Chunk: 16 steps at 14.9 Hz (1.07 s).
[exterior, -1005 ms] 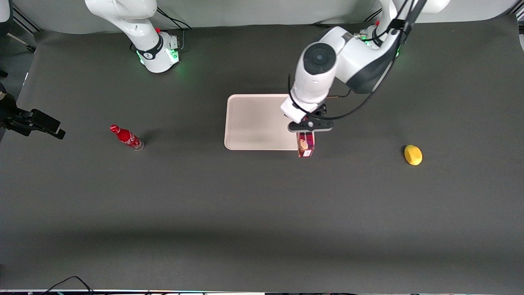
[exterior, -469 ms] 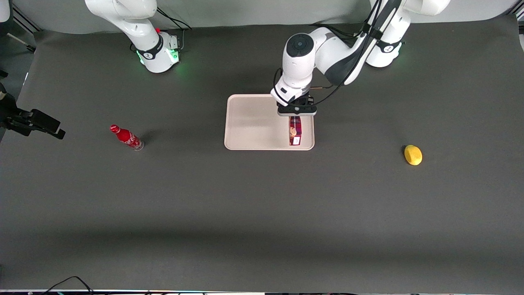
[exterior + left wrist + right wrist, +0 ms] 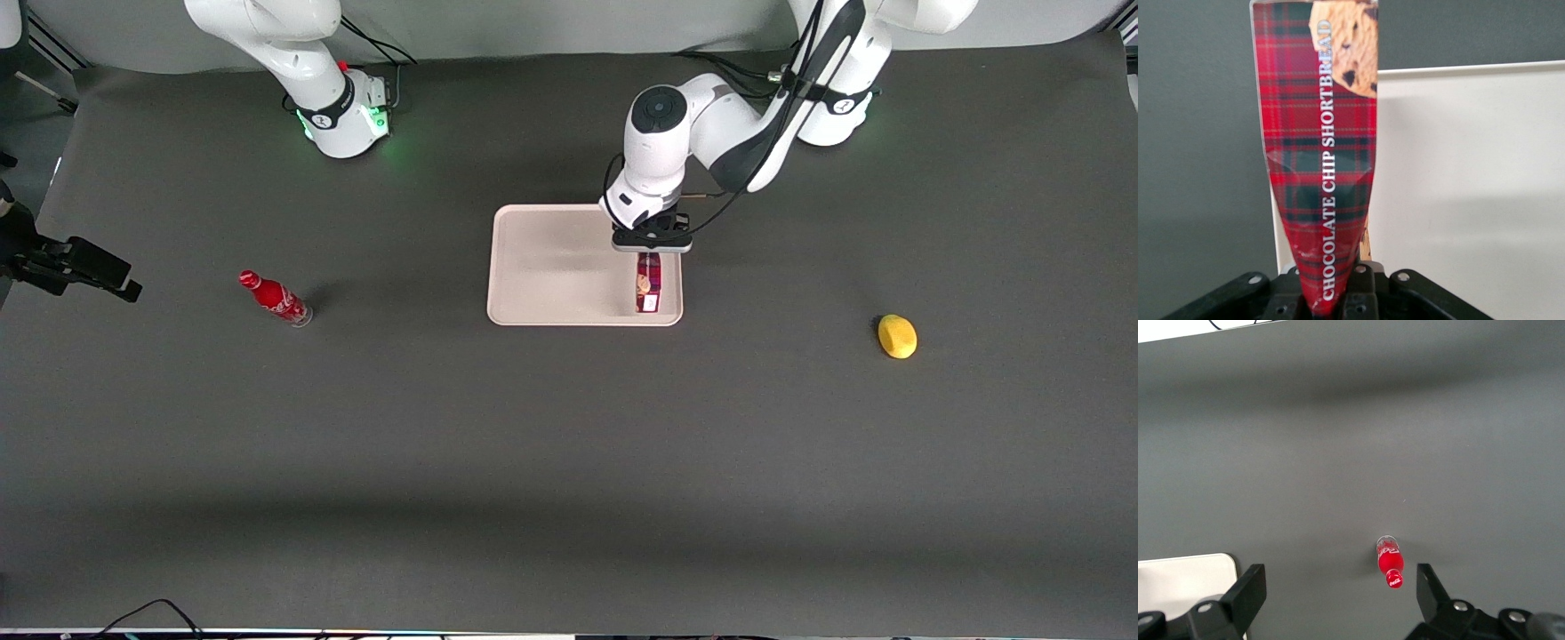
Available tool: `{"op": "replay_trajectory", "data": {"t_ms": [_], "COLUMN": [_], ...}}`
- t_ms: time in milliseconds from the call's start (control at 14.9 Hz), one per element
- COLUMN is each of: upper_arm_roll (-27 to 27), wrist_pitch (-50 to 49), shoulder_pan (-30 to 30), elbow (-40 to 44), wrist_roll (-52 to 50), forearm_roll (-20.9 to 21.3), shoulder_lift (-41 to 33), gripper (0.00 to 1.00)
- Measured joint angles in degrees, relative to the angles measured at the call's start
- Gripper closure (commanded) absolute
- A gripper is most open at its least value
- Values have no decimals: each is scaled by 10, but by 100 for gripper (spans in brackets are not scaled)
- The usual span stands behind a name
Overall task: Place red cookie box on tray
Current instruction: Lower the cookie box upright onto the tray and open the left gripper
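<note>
White arm (image 3: pixel 711 116), black hand (image 3: pixel 651 242)

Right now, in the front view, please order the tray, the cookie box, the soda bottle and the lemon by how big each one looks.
1. tray, by far the largest.
2. soda bottle.
3. cookie box, partly hidden by the gripper, so its place against the bottle is unsure.
4. lemon.

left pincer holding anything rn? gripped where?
Yes: the left pincer pinches the slim tartan-red cookie box by one narrow end, its length hanging down over the pale cream rectangular tray.
</note>
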Motion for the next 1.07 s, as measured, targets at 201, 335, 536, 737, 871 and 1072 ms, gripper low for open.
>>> {"op": "replay_trajectory", "data": {"t_ms": [201,335,536,737,871,1072], "upper_arm_roll": [1,2,2,2,2,2], "wrist_pitch": [24,33,34,34,34,34], "shoulder_pan": [2,3,3,3,3,4], "elbow": [-2,-2,-2,-2,-2,-2], "wrist_roll": [-2,-2,-3,-3,-3,-4], "forearm_roll": [0,0,0,0,0,0], "shoulder_lift": [28,43,51,54,59,62], "gripper": [100,100,100,100,49,0]}}
